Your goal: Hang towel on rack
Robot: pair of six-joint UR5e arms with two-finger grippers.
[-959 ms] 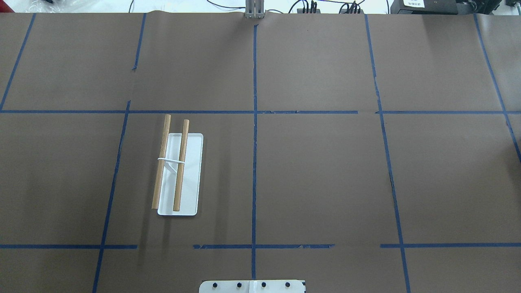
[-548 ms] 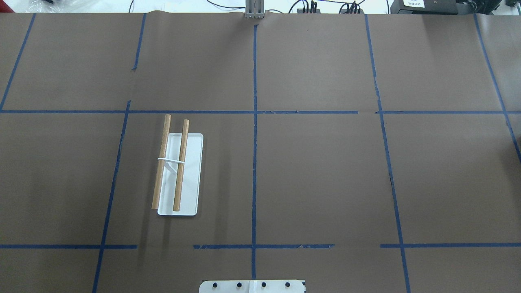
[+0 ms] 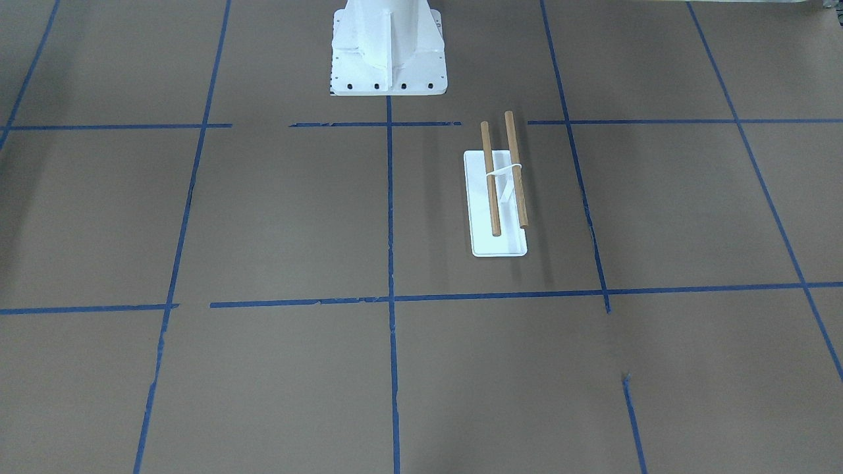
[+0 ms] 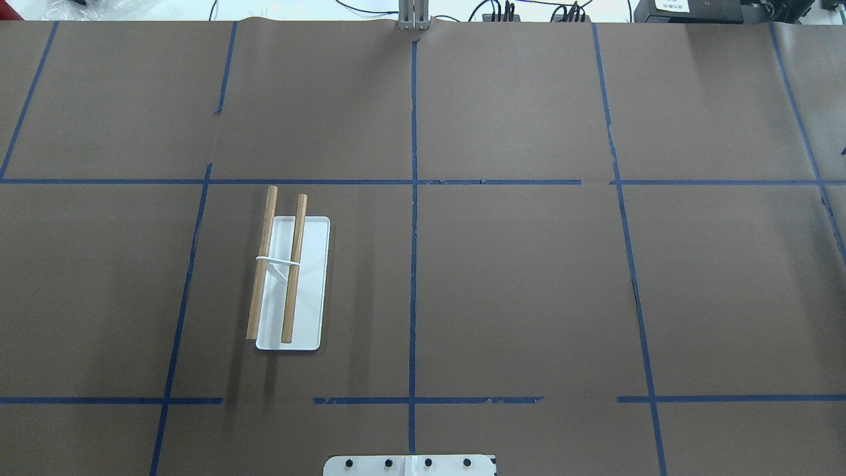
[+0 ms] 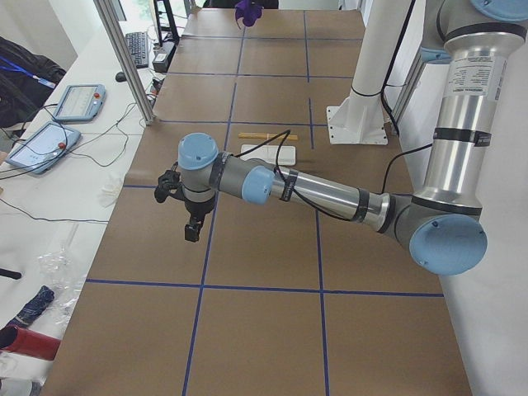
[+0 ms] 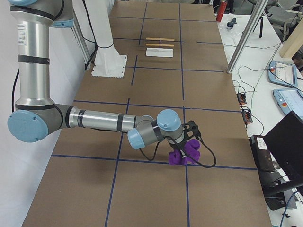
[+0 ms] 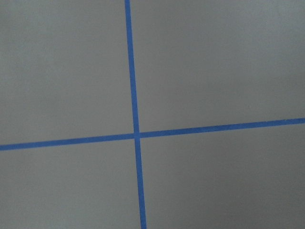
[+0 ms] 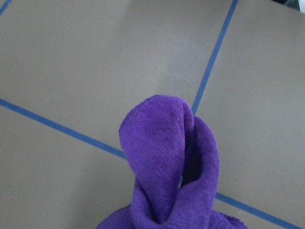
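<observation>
The left claw point(image 5: 191, 233) is seen hanging above the counter point(image 4: 529, 277), well to the left of the rack point(image 4: 291, 274), over a crossing of blue tape lines point(image 7: 136, 135); whether it is apart or together cannot be told. The rack is stood upright on its white base. Well to the rack's right, the purple towel point(image 6: 184, 153) is bunched into a peak beneath the right claw point(image 6: 193, 137), which grips it.

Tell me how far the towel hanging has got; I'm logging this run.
Done: the towel is picked up off the table; the rack stands bare. In hand: the right pincer holds the bunched purple towel up off the table, far from the rack. Left: carry and drape the towel over the rack.
</observation>
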